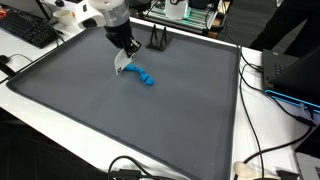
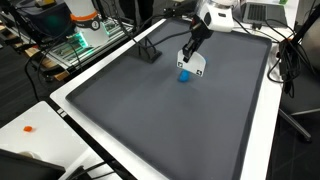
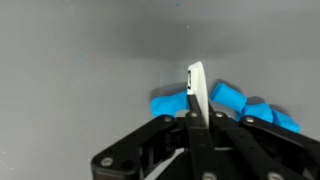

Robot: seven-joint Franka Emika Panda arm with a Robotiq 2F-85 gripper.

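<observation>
White card (image 2: 193, 66) — every view shows the hand (image 3: 197, 112) clamped on it — blue toy (image 3: 240, 100) behind.

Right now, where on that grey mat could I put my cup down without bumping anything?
Nearly all the grey mat is bare, from the blue object to the near edge. Crowded only around the gripper, its white piece, and the black stand.

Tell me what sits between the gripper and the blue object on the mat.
A thin white plate, pinched in the gripper, stands edge-on in front of the blue object; the wrist view shows it.
</observation>
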